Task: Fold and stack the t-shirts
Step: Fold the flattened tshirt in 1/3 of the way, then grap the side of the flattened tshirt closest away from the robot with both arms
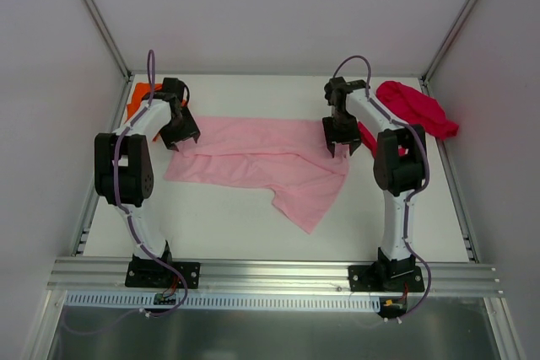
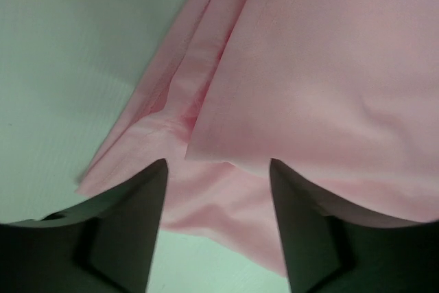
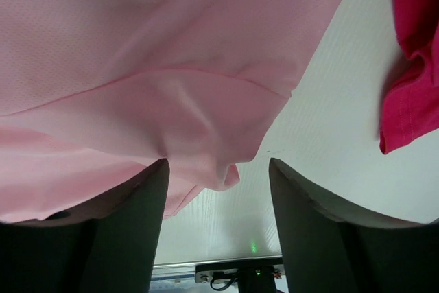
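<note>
The light pink t-shirt lies spread across the middle of the white table, partly folded over, with one flap trailing toward the front. My left gripper is open over its left end. In the left wrist view the pink cloth lies between and under the gripper. My right gripper is open over the right end, and a pink corner sits between its fingers. The orange t-shirt is bunched at the back left behind the left arm. The crimson t-shirt is bunched at the back right and also shows in the right wrist view.
White walls close the table at the back and sides. An aluminium rail carrying both arm bases runs along the near edge. Bare table lies in front of the pink shirt.
</note>
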Controlling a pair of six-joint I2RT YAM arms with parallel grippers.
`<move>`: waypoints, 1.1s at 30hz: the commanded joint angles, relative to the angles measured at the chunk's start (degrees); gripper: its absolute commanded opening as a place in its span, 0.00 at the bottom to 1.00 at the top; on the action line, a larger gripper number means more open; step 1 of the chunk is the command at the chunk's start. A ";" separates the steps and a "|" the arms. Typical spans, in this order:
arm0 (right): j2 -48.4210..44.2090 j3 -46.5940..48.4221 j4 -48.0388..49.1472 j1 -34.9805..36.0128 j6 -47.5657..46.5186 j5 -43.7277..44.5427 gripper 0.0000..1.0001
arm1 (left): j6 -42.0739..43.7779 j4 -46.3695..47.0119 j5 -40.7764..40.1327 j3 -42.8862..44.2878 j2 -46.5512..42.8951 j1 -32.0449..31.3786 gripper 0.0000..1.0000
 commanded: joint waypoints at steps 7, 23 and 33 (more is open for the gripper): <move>-11.44 -2.69 0.41 2.63 -1.68 2.03 0.80 | -0.54 3.01 0.79 -2.41 -11.87 -0.11 0.76; -32.19 -33.01 8.58 7.99 3.33 -7.89 0.79 | -2.38 4.77 -0.17 -22.18 -20.14 -1.26 0.68; -29.90 -34.25 12.88 9.75 3.77 -11.42 0.78 | -2.73 6.26 -1.58 -22.36 -15.04 -1.35 0.67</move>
